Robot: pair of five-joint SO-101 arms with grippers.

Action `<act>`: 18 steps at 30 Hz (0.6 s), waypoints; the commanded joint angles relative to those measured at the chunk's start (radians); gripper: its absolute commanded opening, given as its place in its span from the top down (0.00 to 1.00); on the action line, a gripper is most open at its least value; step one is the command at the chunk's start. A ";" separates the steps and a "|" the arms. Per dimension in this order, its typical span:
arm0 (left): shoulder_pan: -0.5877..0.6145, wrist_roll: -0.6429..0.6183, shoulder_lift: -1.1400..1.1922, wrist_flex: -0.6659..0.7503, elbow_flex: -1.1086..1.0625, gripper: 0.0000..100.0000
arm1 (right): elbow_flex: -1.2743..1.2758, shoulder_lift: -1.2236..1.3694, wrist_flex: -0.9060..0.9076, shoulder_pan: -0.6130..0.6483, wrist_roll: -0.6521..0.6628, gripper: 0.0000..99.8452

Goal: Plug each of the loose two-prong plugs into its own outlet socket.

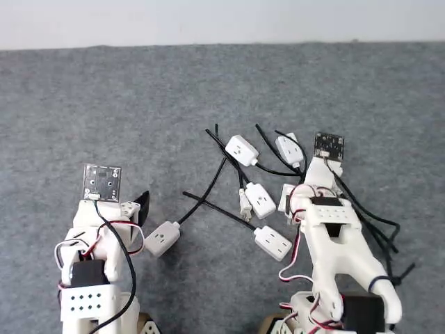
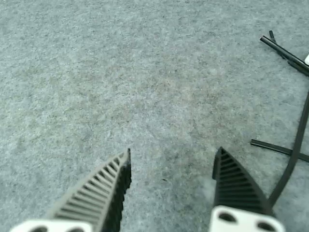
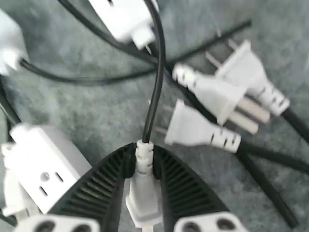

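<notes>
My right gripper is shut on a white two-prong plug, gripping its body, and the plug's black cord runs away from the fingers. A white outlet socket lies close beside that gripper. Three more loose white plugs lie just beyond on the carpet. In the high view several white sockets are scattered among black cords between the arms. My left gripper stands open over bare grey carpet, with one socket to its right.
Grey carpet covers the table, with wide free room at the back and left. Tangled black cords cross the middle, and more cord loops trail along the right arm's outer side. A white wall edge runs along the far side.
</notes>
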State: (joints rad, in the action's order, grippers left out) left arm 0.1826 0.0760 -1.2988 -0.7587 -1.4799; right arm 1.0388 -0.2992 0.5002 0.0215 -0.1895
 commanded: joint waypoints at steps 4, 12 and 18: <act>-0.003 -0.009 0.006 0.020 0.005 0.73 | -0.143 -0.002 -0.008 -0.007 0.066 0.99; -0.003 -0.008 0.003 0.020 0.005 0.73 | -0.207 -0.157 -0.008 -0.016 0.061 0.99; -0.003 0.011 -0.009 -0.026 0.061 0.73 | -0.209 -0.464 0.107 0.108 0.060 0.99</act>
State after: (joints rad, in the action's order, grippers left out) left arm 0.1826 0.0760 -1.2988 -0.7587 -1.4784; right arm 0.8915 -0.5907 0.5447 0.0598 -0.1389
